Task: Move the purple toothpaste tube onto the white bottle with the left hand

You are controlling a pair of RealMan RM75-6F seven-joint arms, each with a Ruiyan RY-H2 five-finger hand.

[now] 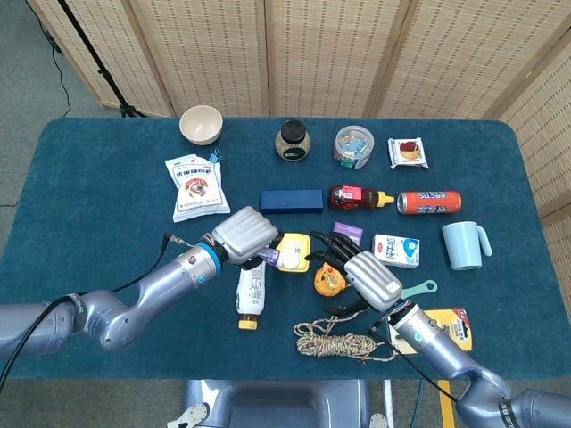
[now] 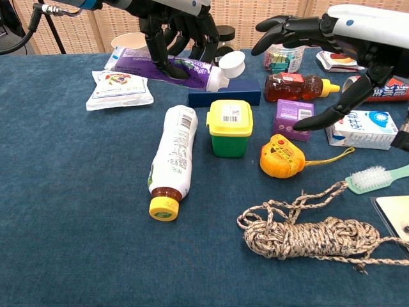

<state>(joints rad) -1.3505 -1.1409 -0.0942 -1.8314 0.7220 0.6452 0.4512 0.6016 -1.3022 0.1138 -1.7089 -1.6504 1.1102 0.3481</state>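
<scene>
My left hand [image 1: 243,234] [image 2: 176,25] grips the purple toothpaste tube [image 2: 172,65] [image 1: 268,259] and holds it in the air, lying level, its white cap [image 2: 231,62] pointing right. The tube hangs over the far end of the white bottle [image 2: 173,153] [image 1: 251,292] and does not touch it. The bottle lies on the blue cloth with its yellow cap toward me. My right hand [image 1: 361,267] [image 2: 319,38] hovers with fingers spread and nothing in it, above the purple box [image 2: 294,118] and the orange tape measure [image 2: 281,157].
A yellow-lidded green box [image 2: 230,128] stands just right of the bottle, under the tube's cap. Behind it lies a dark blue box [image 2: 198,99]. A snack packet [image 2: 120,88] lies at the left, and a rope coil [image 2: 307,236] at the front right.
</scene>
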